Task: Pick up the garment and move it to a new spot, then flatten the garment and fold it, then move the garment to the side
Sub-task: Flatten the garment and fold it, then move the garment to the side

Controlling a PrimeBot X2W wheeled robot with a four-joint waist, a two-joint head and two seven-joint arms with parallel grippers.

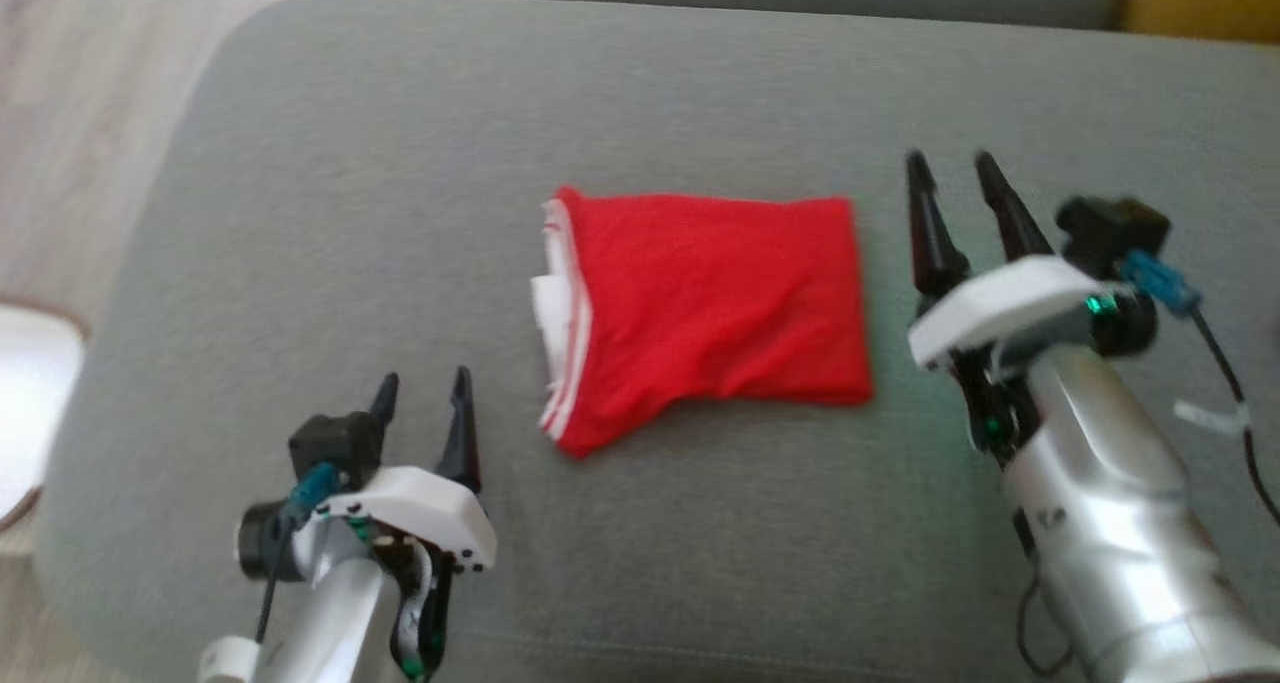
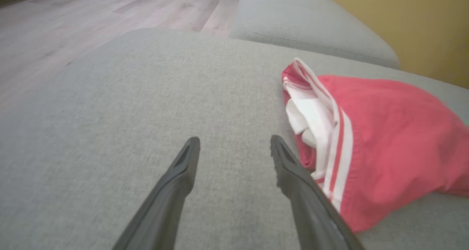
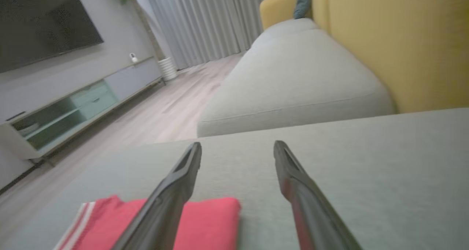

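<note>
The garment [image 1: 705,308] is a bright red jersey folded into a rough rectangle in the middle of the grey cushion [image 1: 300,213], with white striped trim along its left edge. In the left wrist view the garment [image 2: 384,140] lies just right of my fingers, its white layers showing at the open end. My left gripper [image 1: 422,388] stands open at the lower left, apart from the cloth and empty. My right gripper [image 1: 950,163] is open and raised just right of the garment, holding nothing. The right wrist view shows the garment [image 3: 205,224] low and left under my left finger.
The grey cushion drops off to wooden floor [image 1: 70,93] at the left. A second grey cushion [image 3: 293,81] and a yellow backrest [image 3: 403,41] lie beyond. A white round object [image 1: 25,403] sits at the left edge. A TV cabinet [image 3: 66,111] stands across the room.
</note>
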